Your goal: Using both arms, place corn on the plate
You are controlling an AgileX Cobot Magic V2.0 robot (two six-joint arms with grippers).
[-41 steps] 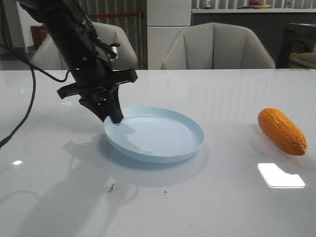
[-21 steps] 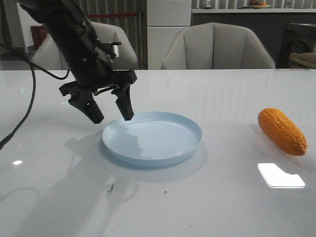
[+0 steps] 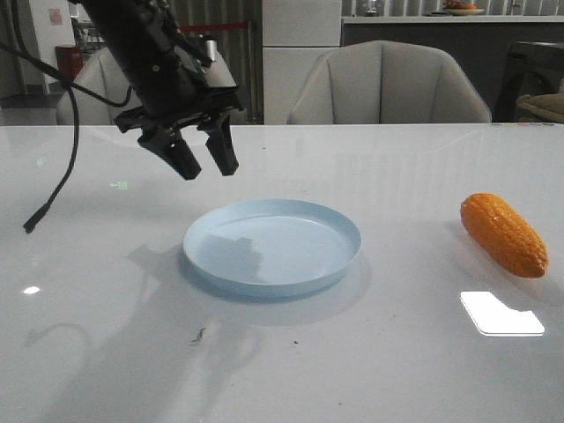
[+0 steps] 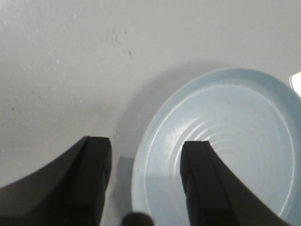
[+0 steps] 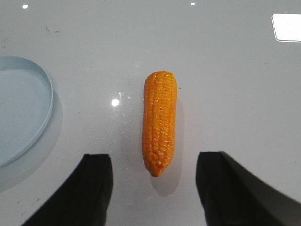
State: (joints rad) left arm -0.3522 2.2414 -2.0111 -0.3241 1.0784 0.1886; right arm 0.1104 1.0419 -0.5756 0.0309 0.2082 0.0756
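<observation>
The pale blue plate (image 3: 272, 245) lies flat near the middle of the white table, also seen in the left wrist view (image 4: 221, 146) and at the edge of the right wrist view (image 5: 21, 108). My left gripper (image 3: 204, 164) hangs open and empty above the plate's far left rim (image 4: 146, 157). The orange corn (image 3: 503, 234) lies on the table at the right, apart from the plate. In the right wrist view the corn (image 5: 160, 121) lies just ahead of my open right gripper (image 5: 154, 176), its tapered end toward the fingers. The right arm is out of the front view.
A black cable (image 3: 55, 189) dangles from the left arm over the table's left side. Grey chairs (image 3: 388, 84) stand behind the table's far edge. A bright light reflection (image 3: 500, 315) sits on the tabletop in front of the corn.
My left gripper let go of the plate's rim, opened, and rose up and back. The plate settled flat on the table. The corn has not moved.
</observation>
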